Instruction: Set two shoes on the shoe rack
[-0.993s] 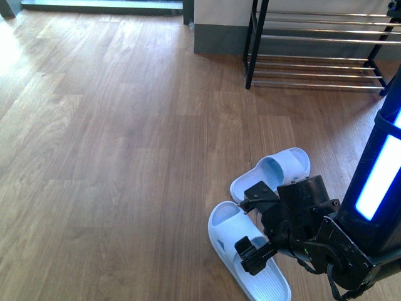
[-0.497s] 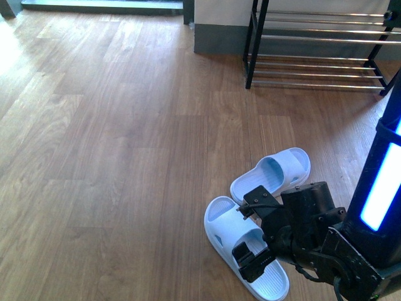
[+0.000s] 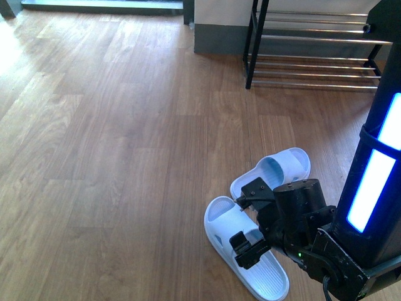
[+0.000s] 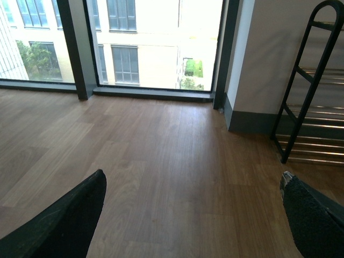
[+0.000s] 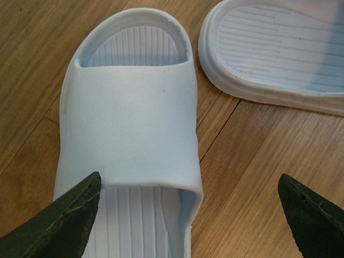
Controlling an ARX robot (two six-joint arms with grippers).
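Observation:
Two pale blue slide shoes lie on the wooden floor. The near one points toe-left and the far one lies just behind it. My right gripper hangs open right over the near sandal's strap, one finger on each side and no contact visible. In the right wrist view the right gripper straddles the strap's edge, with the other sandal's sole beside it. My left gripper is open over bare floor. The shoe rack stands at the back right, its black side frame rounded at the top.
A black column with blue light strips rises at the right edge. A grey-skirted wall corner sits left of the rack. Tall windows lie beyond the wooden floor.
My right gripper has shifted slightly above the near sandal and stayed open. That sandal's toe end sits a touch further left than a second ago.

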